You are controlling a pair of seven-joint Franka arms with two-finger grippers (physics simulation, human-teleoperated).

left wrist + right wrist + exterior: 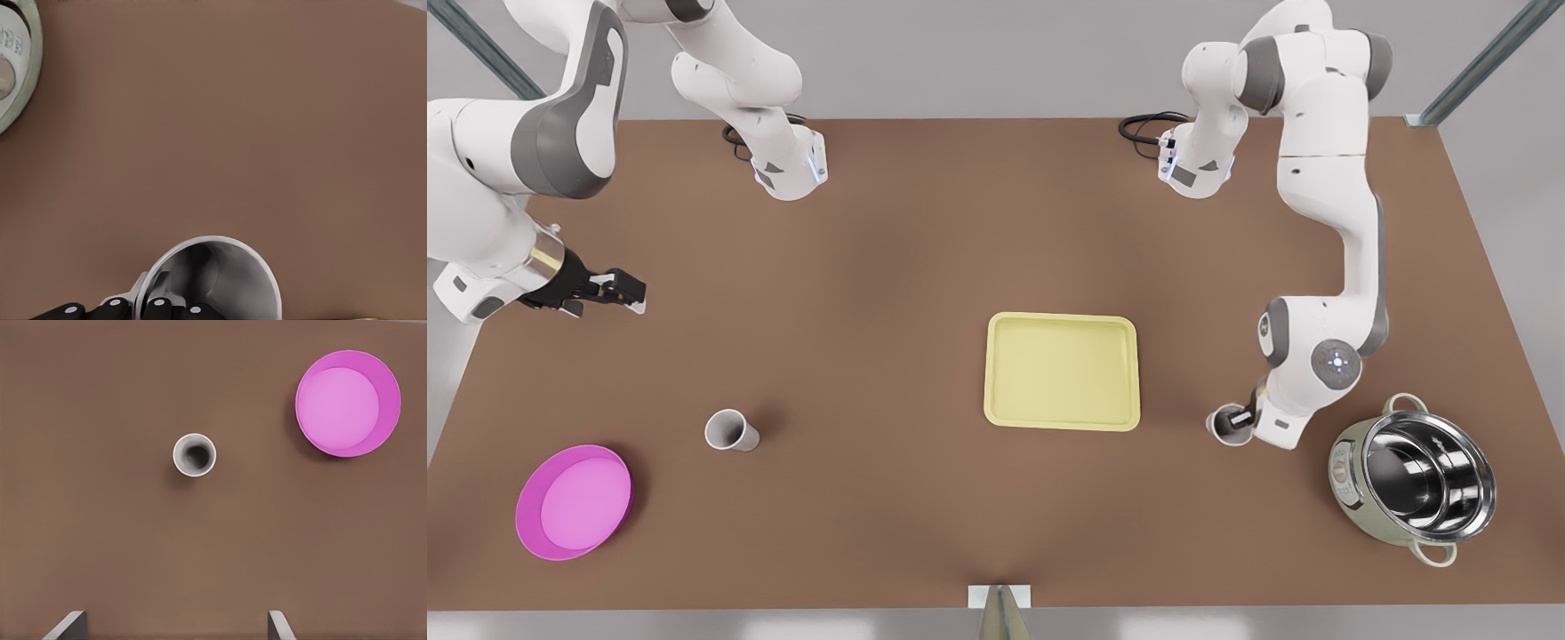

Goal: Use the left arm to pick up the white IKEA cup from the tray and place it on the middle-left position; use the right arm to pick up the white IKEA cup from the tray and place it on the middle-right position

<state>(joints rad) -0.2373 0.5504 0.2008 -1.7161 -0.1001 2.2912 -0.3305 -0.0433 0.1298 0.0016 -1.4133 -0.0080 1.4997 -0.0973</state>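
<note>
One white cup (731, 430) (195, 455) stands upright on bare table at the front view's left. A second white cup (1221, 432) (227, 280) is held in the air just right of the pale yellow tray (1063, 371), which holds nothing. My left gripper (1232, 418) (143, 305), on the arm at the front view's right, is shut on this cup's rim, one finger inside and one outside. My right gripper (631, 292) (175, 627) waits open at the front view's far left, well away from the first cup.
A round pink plate (574, 501) (347, 403) lies near the front-left corner in the front view. A steel pot (1412, 480) (10, 60) sits close to the left arm, at the front view's right. Both arm bases stand at the far edge.
</note>
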